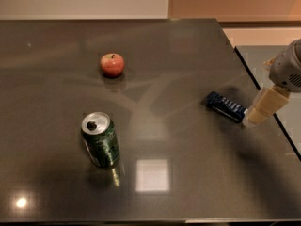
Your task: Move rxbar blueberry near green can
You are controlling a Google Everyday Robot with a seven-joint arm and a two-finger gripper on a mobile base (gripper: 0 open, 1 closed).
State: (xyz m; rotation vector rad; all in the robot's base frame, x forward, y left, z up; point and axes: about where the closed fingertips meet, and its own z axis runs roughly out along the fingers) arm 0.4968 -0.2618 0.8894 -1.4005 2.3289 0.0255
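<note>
The rxbar blueberry, a flat dark blue bar with white lettering, lies on the dark table toward the right edge. The green can stands upright at the front left, silver top showing. My gripper comes in from the right edge; its cream-coloured finger tip is at the right end of the bar, low over the table. The bar rests on the table surface.
A red apple sits at the back left of the dark table. The table's right edge runs diagonally just past the gripper. A bright light reflection lies on the tabletop to the right of the can.
</note>
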